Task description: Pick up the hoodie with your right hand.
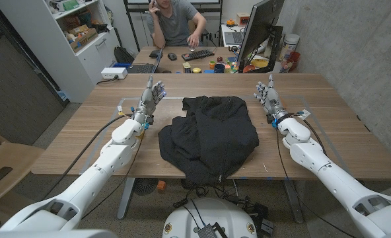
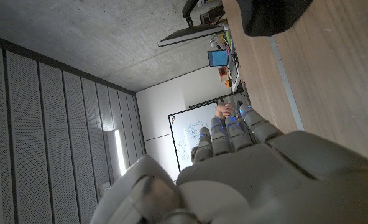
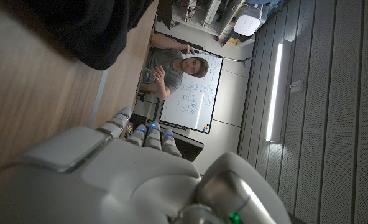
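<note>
The hoodie (image 1: 209,135) is black and lies crumpled in the middle of the table (image 1: 327,92), between the 2 arms, and its lower part reaches the near edge of the table. In the left wrist view one dark part of the hoodie (image 2: 274,15) shows on the wood, and in the right wrist view the hoodie (image 3: 94,28) shows as a dark mass on the table, apart from the hand.

The right hand (image 1: 269,98) is to the right of the hoodie, near it but not touching it. Its fingers point away from the robot and are a little apart, and it holds nothing. In the right wrist view the palm side of the right hand (image 3: 109,168) is seen, with the fingertips (image 3: 148,132) well above the wood.

The left hand (image 1: 152,96) is to the left of the hoodie, also not touching it. Its fingers are stretched out, a little apart, and it holds nothing. The left wrist view shows the palm side of this hand (image 2: 258,168).

Behind the table stands a 2nd table with a monitor (image 1: 258,30), a keyboard (image 1: 197,55) and small coloured things. A person (image 1: 176,20) sits there, with one hand raised to the head.
</note>
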`<state>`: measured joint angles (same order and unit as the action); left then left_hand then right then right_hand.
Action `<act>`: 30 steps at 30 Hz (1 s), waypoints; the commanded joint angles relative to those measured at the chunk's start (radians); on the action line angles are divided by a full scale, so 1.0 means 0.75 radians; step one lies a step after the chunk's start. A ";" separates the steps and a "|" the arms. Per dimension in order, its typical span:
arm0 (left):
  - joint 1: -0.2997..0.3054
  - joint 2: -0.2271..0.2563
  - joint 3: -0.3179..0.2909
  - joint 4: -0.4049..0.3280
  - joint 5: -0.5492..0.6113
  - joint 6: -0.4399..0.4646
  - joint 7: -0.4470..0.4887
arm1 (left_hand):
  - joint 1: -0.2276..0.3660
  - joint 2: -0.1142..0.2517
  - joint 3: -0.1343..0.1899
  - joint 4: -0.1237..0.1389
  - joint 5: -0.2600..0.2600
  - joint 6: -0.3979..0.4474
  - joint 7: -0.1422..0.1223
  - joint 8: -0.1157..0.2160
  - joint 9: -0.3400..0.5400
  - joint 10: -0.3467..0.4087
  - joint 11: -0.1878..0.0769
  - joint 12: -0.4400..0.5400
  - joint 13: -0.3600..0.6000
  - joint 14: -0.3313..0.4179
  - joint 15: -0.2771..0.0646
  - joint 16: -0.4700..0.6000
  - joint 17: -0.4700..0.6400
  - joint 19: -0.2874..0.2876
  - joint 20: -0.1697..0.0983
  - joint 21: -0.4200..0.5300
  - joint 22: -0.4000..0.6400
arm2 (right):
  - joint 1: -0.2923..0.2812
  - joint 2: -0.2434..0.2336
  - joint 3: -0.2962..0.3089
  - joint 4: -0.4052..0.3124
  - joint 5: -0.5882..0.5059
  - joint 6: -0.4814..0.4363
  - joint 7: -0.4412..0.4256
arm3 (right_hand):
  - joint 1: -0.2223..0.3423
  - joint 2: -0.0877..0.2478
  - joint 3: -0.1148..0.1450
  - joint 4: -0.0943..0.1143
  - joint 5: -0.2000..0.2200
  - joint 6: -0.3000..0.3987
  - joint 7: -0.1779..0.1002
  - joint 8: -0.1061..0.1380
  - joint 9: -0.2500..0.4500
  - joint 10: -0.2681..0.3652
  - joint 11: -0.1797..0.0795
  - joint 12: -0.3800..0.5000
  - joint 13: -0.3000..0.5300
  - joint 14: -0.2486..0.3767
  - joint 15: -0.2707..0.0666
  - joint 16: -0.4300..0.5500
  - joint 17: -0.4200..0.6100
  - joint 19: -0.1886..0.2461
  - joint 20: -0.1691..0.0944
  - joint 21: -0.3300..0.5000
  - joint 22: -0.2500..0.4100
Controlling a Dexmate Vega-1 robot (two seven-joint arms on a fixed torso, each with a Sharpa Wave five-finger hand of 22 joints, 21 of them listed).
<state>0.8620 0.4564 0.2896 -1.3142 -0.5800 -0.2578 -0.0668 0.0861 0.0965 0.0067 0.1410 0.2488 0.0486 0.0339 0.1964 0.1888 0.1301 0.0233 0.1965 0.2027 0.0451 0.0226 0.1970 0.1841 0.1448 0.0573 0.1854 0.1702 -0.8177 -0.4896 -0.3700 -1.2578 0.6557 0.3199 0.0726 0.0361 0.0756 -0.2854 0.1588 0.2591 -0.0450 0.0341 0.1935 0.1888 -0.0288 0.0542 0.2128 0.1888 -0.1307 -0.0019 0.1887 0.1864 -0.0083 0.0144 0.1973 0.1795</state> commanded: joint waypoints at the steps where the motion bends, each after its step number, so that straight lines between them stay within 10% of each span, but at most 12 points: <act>1: 0.051 -0.211 -0.264 -0.026 0.238 0.109 -0.147 | 0.001 0.046 0.000 0.009 0.005 0.012 0.000 0.007 0.002 0.011 -0.001 0.006 0.004 0.005 0.002 0.007 0.007 0.004 -0.001 0.005 0.004 | 0.021 0.030 0.011 0.048 0.004 0.032 0.058 | 0.000 0.046 -0.008 -0.003 0.006 -0.012 -0.002 0.006 0.005 0.000 0.009 0.003 0.005 -0.013 0.001 0.006 0.004 -0.004 0.014 0.006 0.005; 12: 0.049 -0.356 -0.420 -0.027 0.400 0.162 -0.258 | 0.000 0.045 0.001 0.009 0.004 0.012 0.000 0.007 0.002 0.014 -0.002 0.006 0.004 0.004 0.003 0.007 0.007 0.002 -0.001 0.005 0.004 | 0.039 -0.017 -0.002 0.033 -0.088 0.052 0.048 | 0.003 0.039 -0.010 -0.007 0.006 -0.010 -0.009 0.006 0.005 -0.003 0.010 0.001 0.005 -0.026 0.007 0.000 0.004 -0.013 0.024 0.002 0.005; 30: 0.037 -0.451 -0.518 -0.038 0.531 0.218 -0.337 | -0.002 0.045 0.003 0.009 0.004 0.014 0.001 0.007 0.002 0.014 -0.001 0.006 0.004 0.003 0.004 0.008 0.007 0.002 -0.001 0.005 0.004 | -0.005 -0.262 -0.113 -0.211 -0.405 0.000 -0.211 | 0.043 0.014 -0.008 -0.032 0.005 0.020 -0.062 0.016 0.005 0.017 -0.036 0.009 0.005 -0.037 -0.019 -0.001 0.002 -0.023 0.049 0.000 0.004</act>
<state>0.8950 0.1737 -0.0432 -1.3380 -0.2377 -0.1174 -0.2821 0.0861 0.0965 0.0068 0.1409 0.2488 0.0485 0.0339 0.1963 0.1886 0.1371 0.0233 0.1964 0.2025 0.0451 0.0226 0.1968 0.1839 0.1446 0.0573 0.1853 0.1701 -0.8093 -0.5960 -0.4088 -1.3280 0.4929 0.3527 0.0293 0.0574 0.0832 -0.2907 0.1393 0.2586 -0.0267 -0.0058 0.2013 0.1885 -0.0180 0.0319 0.2128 0.1885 -0.1576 -0.0073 0.1886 0.1860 -0.0278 0.0451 0.1972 0.1794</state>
